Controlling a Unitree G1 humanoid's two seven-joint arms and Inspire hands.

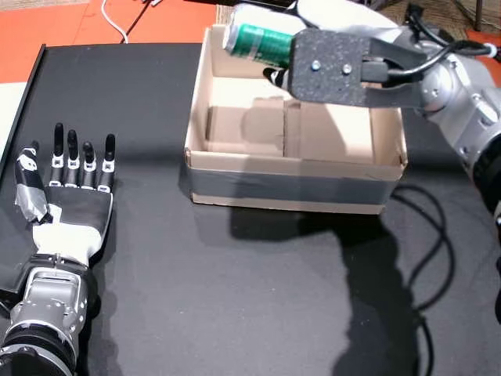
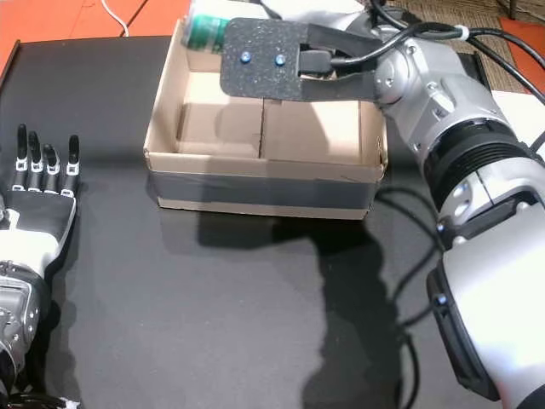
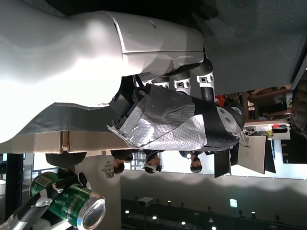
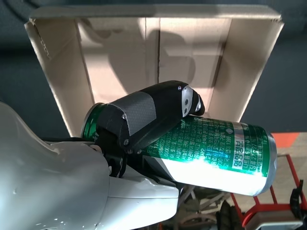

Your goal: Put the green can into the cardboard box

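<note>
While the left hand is held with fingers extended above the black table, well left of the cardboard box, the right hand is gripping the green can sideways above the box's far wall, with cables trailing beside the box's right.

A matte black surface is seen across both head views, marked by hard-edged shadows. Beyond its far edge an orange-red floor is shown, crossed by a white cable; a strip of brown patterned carpet is visible in a head view. Black cables are looped over the surface. In the left wrist view, turned upside down, a dark ceiling with rows of small round lights is shown, and bright windows with several people in front of them. A red metal frame is seen in the right wrist view.
</note>
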